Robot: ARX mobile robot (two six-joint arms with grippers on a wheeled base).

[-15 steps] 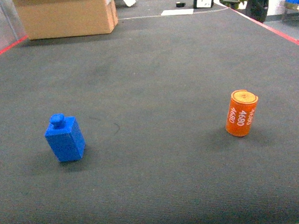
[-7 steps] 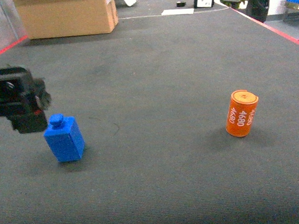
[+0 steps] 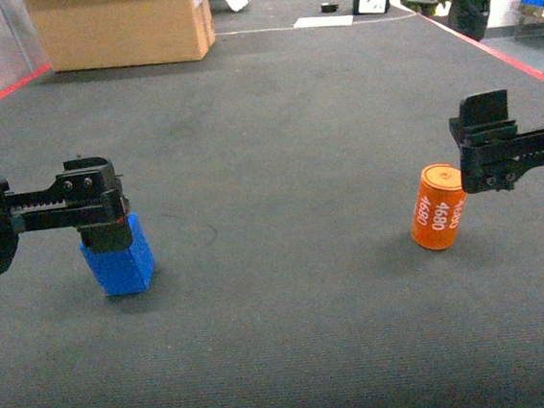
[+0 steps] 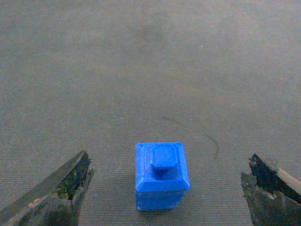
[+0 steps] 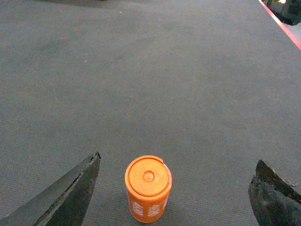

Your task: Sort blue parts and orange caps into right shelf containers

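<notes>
Each end effector is held wide open, apparently for grasping: the left end effector (image 4: pixel 164 188) around the blue part (image 4: pixel 161 175), the right end effector (image 5: pixel 174 188) around the orange cap (image 5: pixel 148 188).

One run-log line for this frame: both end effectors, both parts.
left end effector: open, over blue part | right end effector: open, over orange cap | both parts upright on mat, ungrasped

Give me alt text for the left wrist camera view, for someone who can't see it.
A small blue part with a raised knob on top stands upright on a dark grey mat, centred between the two wide-open fingers of the left gripper, which are not touching it.
</notes>
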